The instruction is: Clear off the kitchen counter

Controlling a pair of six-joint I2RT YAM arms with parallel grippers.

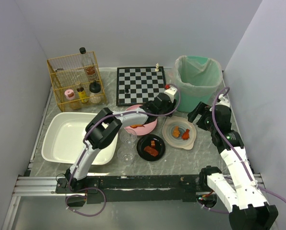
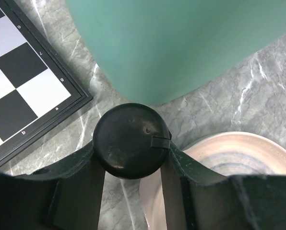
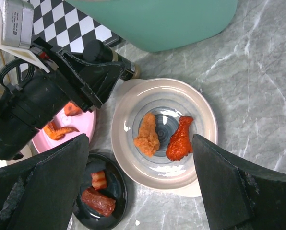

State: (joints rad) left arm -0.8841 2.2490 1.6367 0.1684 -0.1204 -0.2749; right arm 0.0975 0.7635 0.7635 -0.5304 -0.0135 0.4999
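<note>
Now | left end effector (image 2: 132, 167) clamped on black-capped bottle (image 2: 130, 143), body hidden | right end effector (image 3: 140, 153) apart

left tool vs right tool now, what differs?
Left tool is shut on a black cap; right tool is open and empty. Left sits between chessboard and green bin; right hangs above the beige plate. Both have black fingers.

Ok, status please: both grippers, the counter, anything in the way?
Left gripper shut on black-capped bottle, beside green bin. Right gripper open above beige plate. Kitchen counter not yet clear: pink plate, black plate, two glasses on it.
</note>
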